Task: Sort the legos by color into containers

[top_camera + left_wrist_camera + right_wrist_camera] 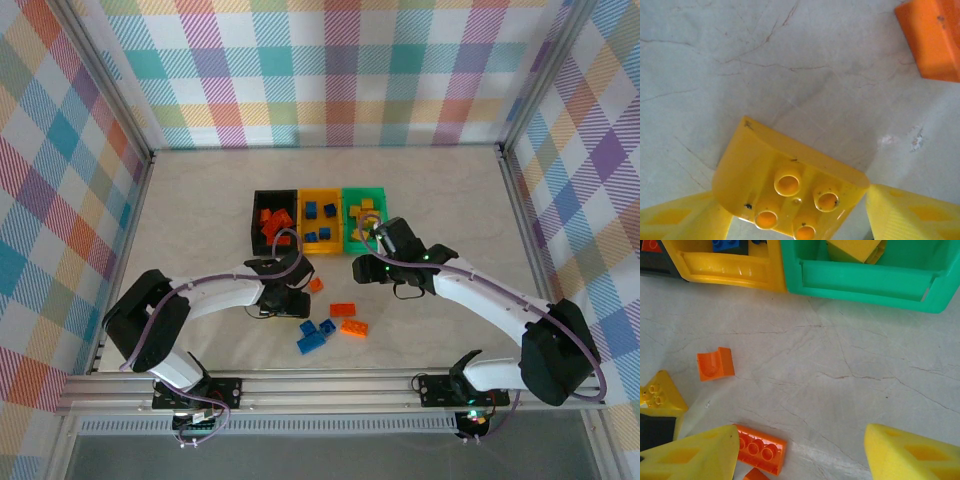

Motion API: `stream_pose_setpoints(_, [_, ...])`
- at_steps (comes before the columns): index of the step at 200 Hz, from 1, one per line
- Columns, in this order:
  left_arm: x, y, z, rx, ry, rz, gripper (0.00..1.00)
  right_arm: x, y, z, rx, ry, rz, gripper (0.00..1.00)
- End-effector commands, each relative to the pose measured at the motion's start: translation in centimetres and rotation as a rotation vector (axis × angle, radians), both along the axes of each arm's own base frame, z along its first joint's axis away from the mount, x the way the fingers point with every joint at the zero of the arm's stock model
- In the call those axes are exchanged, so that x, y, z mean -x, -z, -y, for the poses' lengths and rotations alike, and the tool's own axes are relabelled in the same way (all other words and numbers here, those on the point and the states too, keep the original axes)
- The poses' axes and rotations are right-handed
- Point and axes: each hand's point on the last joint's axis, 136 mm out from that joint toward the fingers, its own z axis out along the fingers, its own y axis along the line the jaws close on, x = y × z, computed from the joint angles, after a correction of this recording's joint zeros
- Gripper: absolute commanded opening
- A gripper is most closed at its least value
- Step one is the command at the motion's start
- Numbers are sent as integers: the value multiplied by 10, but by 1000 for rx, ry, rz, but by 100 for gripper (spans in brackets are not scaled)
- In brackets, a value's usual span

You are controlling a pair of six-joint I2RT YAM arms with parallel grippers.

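My left gripper [790,202] is open around a yellow brick [790,170], which lies with its studs toward the camera, on the table. An orange brick [932,37] lies beyond it. In the top view the left gripper [292,290] is in front of the black bin [256,222]. My right gripper [800,440] is open over bare table in front of the green bin [865,275], with an orange brick [760,450] by its left finger. The yellow bin [320,195] stands between the two, holding blue bricks. The right gripper [362,268] is also in the top view.
Loose bricks lie near the front: a small orange one [316,284], two orange ones [342,310] and blue ones [313,337]. The black bin holds orange bricks, the green bin yellow ones [852,247]. Bare table lies to either side of the bins.
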Motion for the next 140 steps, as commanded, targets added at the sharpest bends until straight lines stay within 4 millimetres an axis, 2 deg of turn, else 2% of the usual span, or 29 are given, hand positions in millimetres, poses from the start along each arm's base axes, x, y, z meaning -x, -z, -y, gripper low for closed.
stream_pose_setpoints(1, [-23,-1,30,84,63,71,70,4,0,1,6,-15,15,67])
stream_pose_setpoints(19, [-24,1,25,46,85,74,83,4,0,1,5,-16,17,67])
stream_pose_setpoints(31, [-24,3,24,23,98,65,87,3,0,0,2,-17,19,67])
stream_pose_setpoints(67, [-29,9,42,86,117,58,83,3,3,-1,3,-18,14,67])
stream_pose_setpoints(109, [-48,0,67,132,173,101,83,5,6,1,5,-18,7,67])
stream_pose_setpoints(140, [-53,-1,76,146,209,109,82,6,7,2,7,-15,8,67])
